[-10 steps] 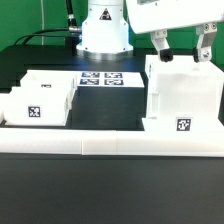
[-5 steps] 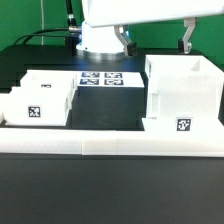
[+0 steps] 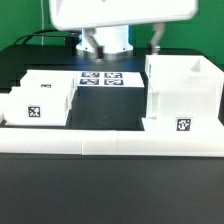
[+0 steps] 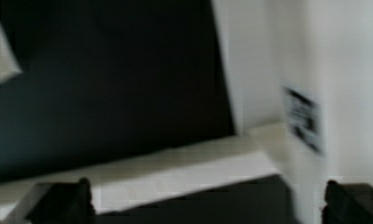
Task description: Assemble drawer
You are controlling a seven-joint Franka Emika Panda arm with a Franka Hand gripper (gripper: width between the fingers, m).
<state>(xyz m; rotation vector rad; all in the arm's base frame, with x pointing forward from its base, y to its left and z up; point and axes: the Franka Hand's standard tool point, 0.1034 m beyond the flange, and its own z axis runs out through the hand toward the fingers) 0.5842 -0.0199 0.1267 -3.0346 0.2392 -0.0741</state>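
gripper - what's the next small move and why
Probably shift the gripper toward the exterior view's left and lower it over the front tray. It is open and empty and hangs high, and the tray sits outside the upright housing, apart from it.

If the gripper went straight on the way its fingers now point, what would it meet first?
The gripper is open, and between its fingers the wrist view shows black table, so likely that first. The drawer housing stands close beside one finger and might be clipped; depth is unclear.
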